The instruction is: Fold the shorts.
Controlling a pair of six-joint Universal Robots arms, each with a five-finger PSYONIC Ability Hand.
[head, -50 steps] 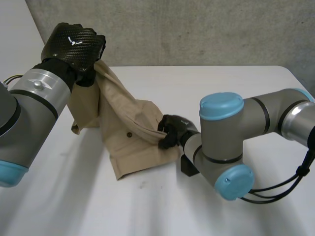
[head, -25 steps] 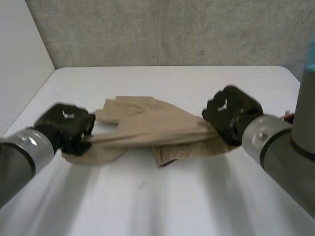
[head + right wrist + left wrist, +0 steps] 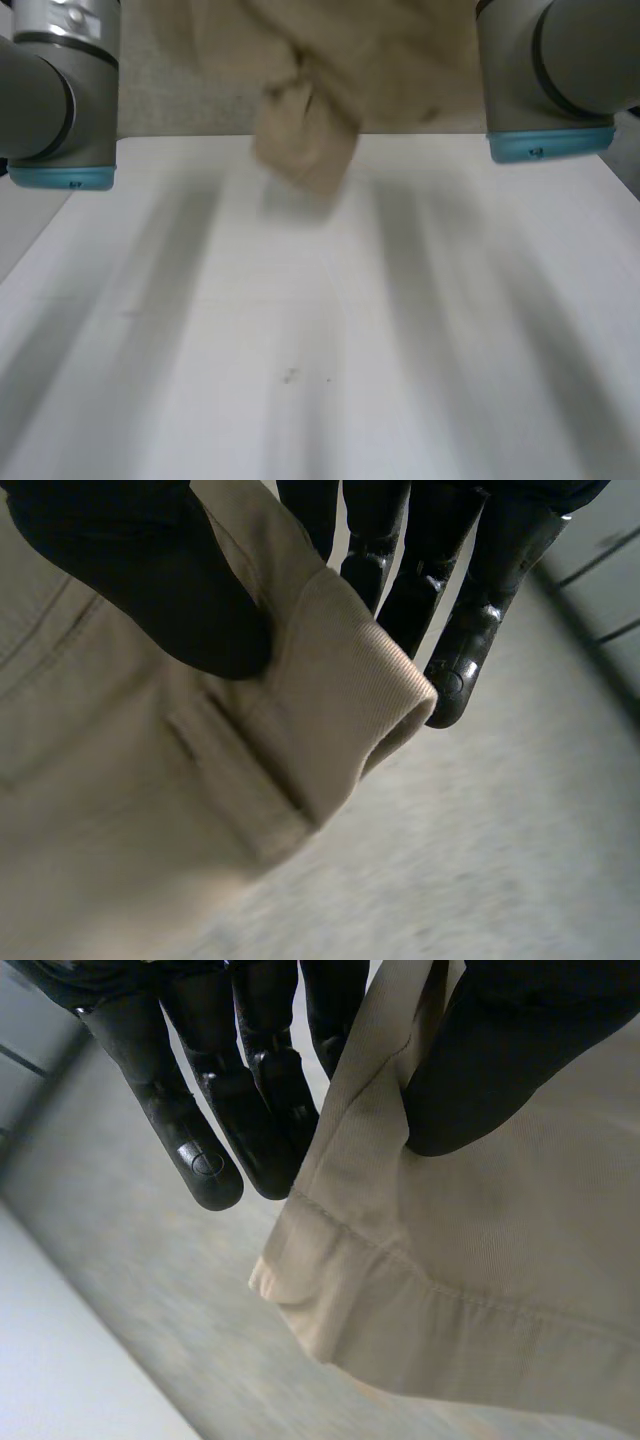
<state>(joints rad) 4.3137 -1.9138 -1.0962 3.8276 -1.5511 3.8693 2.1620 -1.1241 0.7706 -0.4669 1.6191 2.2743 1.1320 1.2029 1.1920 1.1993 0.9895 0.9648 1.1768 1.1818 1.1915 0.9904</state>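
Shorts [image 3: 300, 150] hang clear above the table [image 3: 300, 350], over its far edge, long axis running hand to hand. Left hand [image 3: 250, 1110] pinches a hemmed edge between thumb and fingers; right hand [image 3: 140, 580] pinches the waistband likewise. Lowering to the table likely needs both hands together, neither being nearer

Shorts [image 3: 305, 140]: aloft over far edge of table [image 3: 320, 350], between left arm [image 3: 60, 90] and right arm [image 3: 550, 80]. Left hand [image 3: 205, 1120]: on hemmed edge, cloth between thumb and fingers. Right hand [image 3: 140, 580]: on waistband beside belt loop [image 3: 235, 760], cloth between thumb and fingers.
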